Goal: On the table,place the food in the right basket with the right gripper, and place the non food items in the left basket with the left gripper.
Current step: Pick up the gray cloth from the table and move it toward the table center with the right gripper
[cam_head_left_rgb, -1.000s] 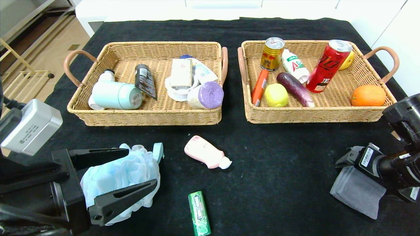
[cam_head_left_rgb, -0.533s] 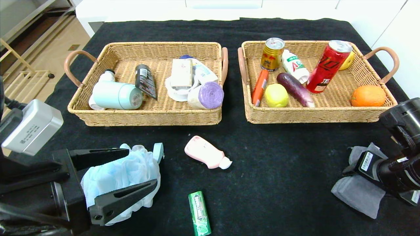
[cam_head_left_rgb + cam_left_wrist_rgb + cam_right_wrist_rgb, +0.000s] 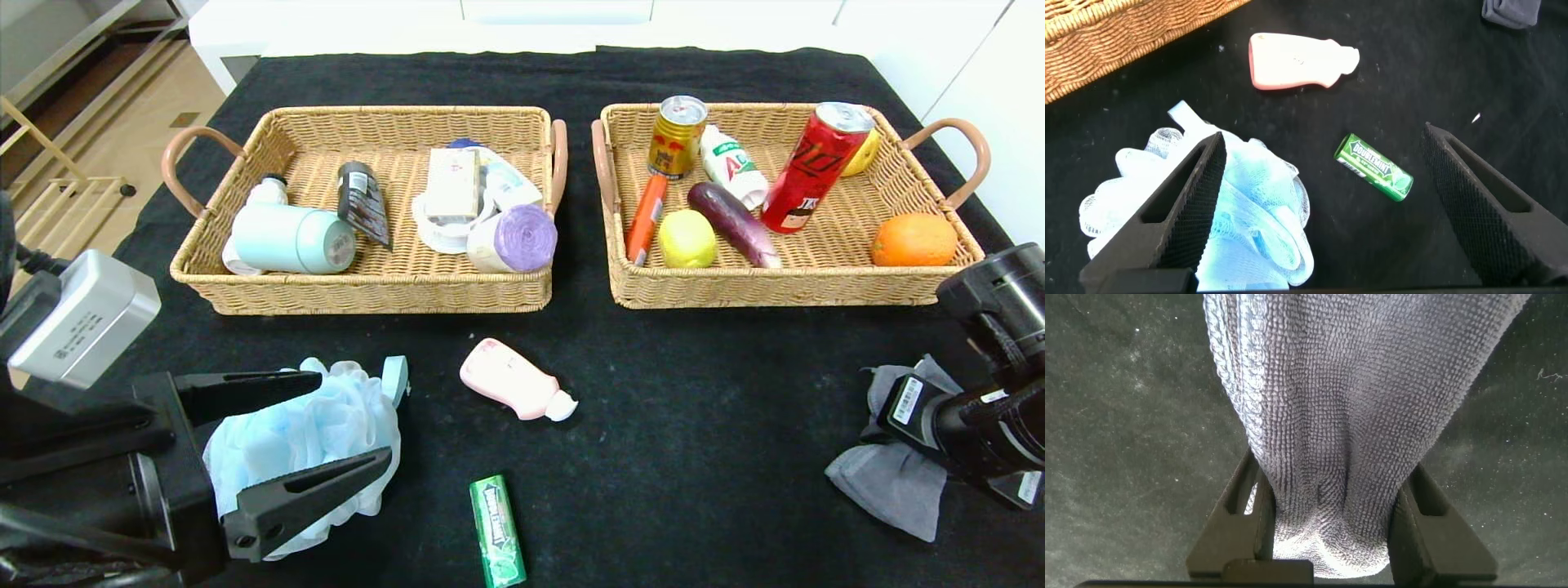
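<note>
On the black table (image 3: 694,392), my left gripper (image 3: 351,418) (image 3: 1321,135) hangs open over the light-blue bath pouf (image 3: 302,433) (image 3: 1249,212); one finger lies against the pouf. The green gum pack (image 3: 495,531) (image 3: 1374,167) lies on the cloth to the right of the left gripper. A pink bottle (image 3: 510,380) (image 3: 1290,61) lies mid-table. At the right, my right gripper (image 3: 886,412) (image 3: 1333,465) is shut on the grey towel (image 3: 890,490) (image 3: 1355,376), which bunches between its jaws. The lemon (image 3: 687,238) and sausage (image 3: 645,216) lie in the right basket (image 3: 775,298), the purple-ended bag roll (image 3: 516,238) in the left basket (image 3: 367,298).
The right basket also holds two cans, a white bottle, an eggplant (image 3: 735,222) and an orange (image 3: 914,239). A mint flask (image 3: 290,238), a dark packet and a white box share the left basket. Both baskets have raised handles at their ends.
My right gripper has closed on the grey towel, gathering it into a bunch and leaving it in about the same place. The left arm and the pouf have stayed put.
</note>
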Controlling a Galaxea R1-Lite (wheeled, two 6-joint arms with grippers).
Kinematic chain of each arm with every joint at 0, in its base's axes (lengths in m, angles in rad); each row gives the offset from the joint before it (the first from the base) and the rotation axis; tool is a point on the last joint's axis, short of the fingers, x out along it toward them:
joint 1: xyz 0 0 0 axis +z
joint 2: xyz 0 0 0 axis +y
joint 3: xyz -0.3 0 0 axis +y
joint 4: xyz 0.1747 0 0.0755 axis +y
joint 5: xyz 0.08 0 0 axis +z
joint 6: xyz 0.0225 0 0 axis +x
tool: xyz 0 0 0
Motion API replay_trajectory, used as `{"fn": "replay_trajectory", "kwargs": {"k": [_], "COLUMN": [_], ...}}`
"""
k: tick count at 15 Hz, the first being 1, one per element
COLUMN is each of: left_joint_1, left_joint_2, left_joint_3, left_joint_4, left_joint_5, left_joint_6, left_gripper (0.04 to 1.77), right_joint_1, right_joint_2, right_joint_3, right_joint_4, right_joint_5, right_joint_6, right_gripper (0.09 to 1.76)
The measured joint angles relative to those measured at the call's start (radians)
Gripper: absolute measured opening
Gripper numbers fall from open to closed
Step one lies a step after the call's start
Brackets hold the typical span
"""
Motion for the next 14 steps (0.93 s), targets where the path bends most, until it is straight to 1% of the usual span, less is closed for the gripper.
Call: {"fn": "replay_trajectory", "kwargs": {"k": [7,8,9,10,14], "left_joint_1": [0.0,0.0,0.001,0.0,0.0], "left_joint_2": [0.008,0.01,0.011,0.013,0.017], "left_joint_3": [0.003,0.003,0.004,0.004,0.005], "left_joint_4": [-0.003,-0.003,-0.003,-0.002,-0.002], "left_joint_5": [0.0,0.0,0.0,0.0,0.001], "left_joint_6": [0.0,0.0,0.001,0.001,0.001], "left_gripper": [1.72,1.72,1.72,1.72,1.72], "right_joint_1": [0.003,0.006,0.014,0.02,0.041], "right_joint_2": [-0.021,-0.036,-0.054,-0.071,-0.139], "right_joint_3": [0.001,0.0,-0.001,-0.008,-0.039], "right_joint_4": [0.008,0.009,0.017,0.044,0.127], "right_joint_5": [0.0,0.0,0.003,0.004,-0.002], "right_joint_6": [-0.001,-0.002,-0.003,-0.004,-0.024], "right_gripper": [0.8,0.77,0.52,0.33,0.33]}}
